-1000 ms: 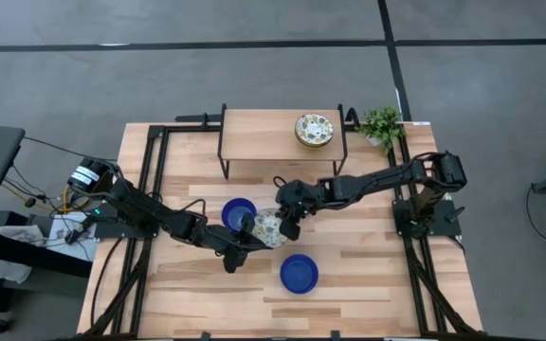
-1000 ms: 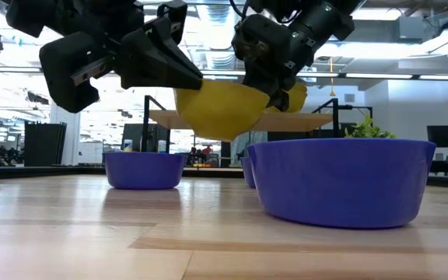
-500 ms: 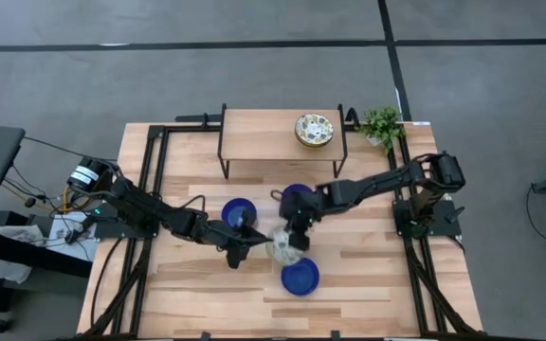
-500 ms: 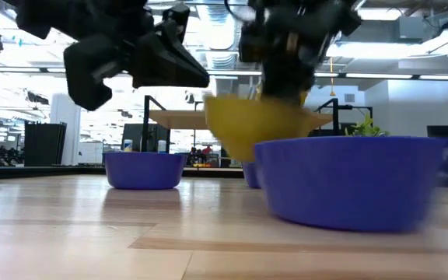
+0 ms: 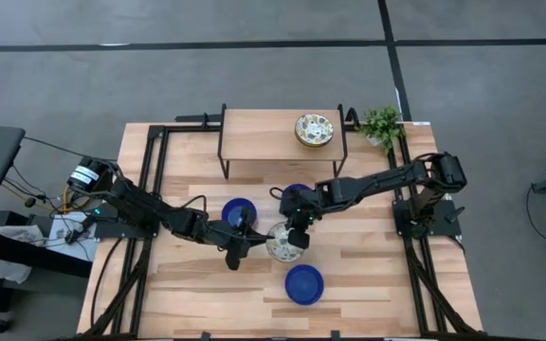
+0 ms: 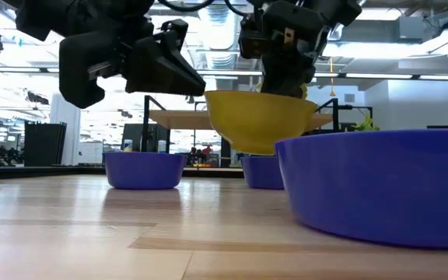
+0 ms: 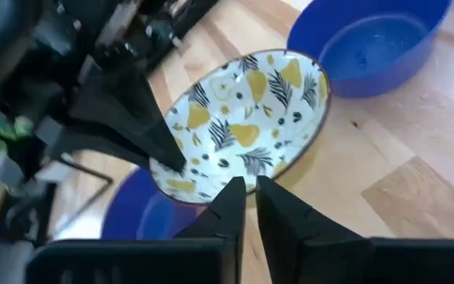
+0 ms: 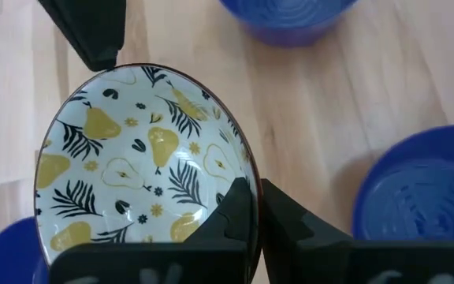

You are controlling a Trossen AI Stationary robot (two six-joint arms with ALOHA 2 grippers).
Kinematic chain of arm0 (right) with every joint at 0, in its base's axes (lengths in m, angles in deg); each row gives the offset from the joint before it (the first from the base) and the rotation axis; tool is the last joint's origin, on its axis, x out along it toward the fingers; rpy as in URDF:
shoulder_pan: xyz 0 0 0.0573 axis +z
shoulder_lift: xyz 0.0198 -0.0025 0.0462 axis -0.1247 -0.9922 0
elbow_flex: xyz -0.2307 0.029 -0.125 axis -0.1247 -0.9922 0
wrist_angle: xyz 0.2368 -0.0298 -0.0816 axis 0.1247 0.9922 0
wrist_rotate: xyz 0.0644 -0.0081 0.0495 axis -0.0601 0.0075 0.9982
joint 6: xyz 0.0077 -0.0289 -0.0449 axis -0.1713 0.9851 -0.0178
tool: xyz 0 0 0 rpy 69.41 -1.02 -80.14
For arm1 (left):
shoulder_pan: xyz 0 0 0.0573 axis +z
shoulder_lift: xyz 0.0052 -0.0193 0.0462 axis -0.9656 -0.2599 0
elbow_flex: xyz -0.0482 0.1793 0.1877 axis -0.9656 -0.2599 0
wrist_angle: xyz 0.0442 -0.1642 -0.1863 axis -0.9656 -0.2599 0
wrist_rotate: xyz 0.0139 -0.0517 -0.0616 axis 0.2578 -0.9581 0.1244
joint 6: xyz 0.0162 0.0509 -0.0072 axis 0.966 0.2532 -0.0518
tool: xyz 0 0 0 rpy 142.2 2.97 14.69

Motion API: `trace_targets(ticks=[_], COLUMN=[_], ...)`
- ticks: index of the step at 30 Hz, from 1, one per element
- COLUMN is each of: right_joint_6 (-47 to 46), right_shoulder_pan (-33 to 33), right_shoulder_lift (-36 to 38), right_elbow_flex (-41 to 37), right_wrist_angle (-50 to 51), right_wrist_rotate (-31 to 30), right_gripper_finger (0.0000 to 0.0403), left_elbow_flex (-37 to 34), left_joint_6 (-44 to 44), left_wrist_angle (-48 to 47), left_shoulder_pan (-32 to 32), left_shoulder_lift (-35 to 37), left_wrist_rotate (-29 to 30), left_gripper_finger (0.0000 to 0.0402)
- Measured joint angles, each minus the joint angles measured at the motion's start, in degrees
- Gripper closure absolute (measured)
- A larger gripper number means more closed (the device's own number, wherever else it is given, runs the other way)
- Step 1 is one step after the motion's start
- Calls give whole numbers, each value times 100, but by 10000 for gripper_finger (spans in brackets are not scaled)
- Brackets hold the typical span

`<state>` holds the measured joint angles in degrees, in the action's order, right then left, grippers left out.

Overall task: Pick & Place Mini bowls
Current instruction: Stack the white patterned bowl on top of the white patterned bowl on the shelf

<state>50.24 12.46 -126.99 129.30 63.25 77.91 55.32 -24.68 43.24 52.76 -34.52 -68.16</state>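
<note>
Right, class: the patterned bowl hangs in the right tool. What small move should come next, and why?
Probably carry it up and back toward the shelf. The right tool grips the patterned bowl by its rim, clear above the wood in the low view; the left tool is off it, and the nearest blue bowl sits apart.

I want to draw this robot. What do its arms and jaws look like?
Both arms are black and jointed, blocky at the joints. The left arm has a silver-and-yellow motor and loose black cables at its base. Each gripper, left and right, ends in flat, dark, wedge-shaped jaws.
</note>
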Motion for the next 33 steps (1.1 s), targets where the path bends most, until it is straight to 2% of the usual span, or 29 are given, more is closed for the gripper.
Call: trace_targets(ticks=[8, 13, 19, 27, 33], right_joint_6=[34, 77, 85, 177, 375], right_shoulder_pan=[-17, -2, 150, 438, 381], right_shoulder_lift=[13, 153, 671, 1572, 2230], right_elbow_flex=[11, 11, 11, 11, 11], right_wrist_angle=[-2, 112, 274, 470, 504], right_wrist_rotate=[-41, -94, -667, -1759, -2166], right_gripper_finger=[403, 403, 403, 403, 403], left_elbow_flex=[-5, -5, -10, -497, -855], left_joint_6=[-548, -898, -1382, -1897, -1999], left_wrist_angle=[-229, -741, -1473, -1537, -1522], left_shoulder_pan=[-42, -158, -254, -245, -154], left_shoulder_lift=[112, 561, 1245, 2132, 2685], left_wrist_rotate=[842, 879, 878, 876, 869], left_gripper_finger=[322, 319, 322, 323, 323])
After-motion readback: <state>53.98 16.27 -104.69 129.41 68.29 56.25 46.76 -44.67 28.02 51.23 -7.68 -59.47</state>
